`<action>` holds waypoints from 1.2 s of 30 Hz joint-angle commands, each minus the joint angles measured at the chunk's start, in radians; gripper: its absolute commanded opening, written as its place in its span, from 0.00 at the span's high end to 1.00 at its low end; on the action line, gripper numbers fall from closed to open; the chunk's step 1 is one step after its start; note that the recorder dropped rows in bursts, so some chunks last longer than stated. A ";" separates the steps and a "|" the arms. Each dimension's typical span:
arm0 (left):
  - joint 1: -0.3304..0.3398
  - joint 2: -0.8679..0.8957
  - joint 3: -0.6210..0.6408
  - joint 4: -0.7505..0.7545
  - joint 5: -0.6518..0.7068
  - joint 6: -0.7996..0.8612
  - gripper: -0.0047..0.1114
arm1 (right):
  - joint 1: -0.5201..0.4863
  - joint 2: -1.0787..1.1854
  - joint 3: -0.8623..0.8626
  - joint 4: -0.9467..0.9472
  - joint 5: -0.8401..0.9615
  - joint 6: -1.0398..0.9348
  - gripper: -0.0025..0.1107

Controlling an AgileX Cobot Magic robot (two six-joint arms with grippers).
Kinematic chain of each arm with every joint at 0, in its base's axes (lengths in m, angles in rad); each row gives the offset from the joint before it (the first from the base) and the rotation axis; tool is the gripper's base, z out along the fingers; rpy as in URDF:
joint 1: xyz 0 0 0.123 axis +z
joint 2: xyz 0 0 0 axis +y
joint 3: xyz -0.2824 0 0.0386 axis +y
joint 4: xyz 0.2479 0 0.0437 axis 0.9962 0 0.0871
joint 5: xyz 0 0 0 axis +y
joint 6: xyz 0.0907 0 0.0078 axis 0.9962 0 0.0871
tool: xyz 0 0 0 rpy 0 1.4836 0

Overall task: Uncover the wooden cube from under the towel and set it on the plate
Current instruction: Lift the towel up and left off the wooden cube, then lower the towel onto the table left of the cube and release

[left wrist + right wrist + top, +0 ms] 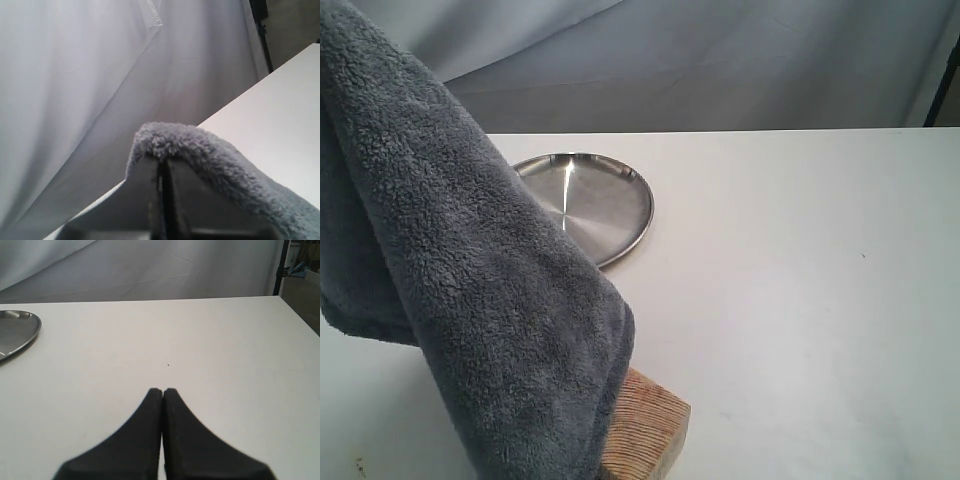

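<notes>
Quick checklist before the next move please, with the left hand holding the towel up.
1. Left hand grips the towel: ok, shut on a fold.
2. Wooden cube fully uncovered: not ok, the towel covers part of it in the exterior view.
3. Plate bare: visible part ok, rest behind the towel.
4. Right hand open for the cube: not ok, shut above the table.
5. Right hand lined up with the cube: cannot tell.

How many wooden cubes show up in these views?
1. The wooden cube sits at the near edge of the table, half exposed beneath the lifted towel. The towel blocks much of the left side, so another could be hidden behind it.
</notes>
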 commanded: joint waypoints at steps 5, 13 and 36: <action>0.001 -0.049 -0.005 0.424 -0.027 -0.363 0.96 | 0.000 -0.007 0.004 -0.010 -0.002 0.001 0.98; 0.001 -0.207 -0.004 0.448 0.021 -0.510 0.96 | 0.000 -0.007 0.004 -0.010 -0.002 0.001 0.98; 0.001 -0.160 0.089 0.368 0.129 -0.468 0.96 | 0.000 -0.007 0.004 -0.010 -0.002 0.001 0.98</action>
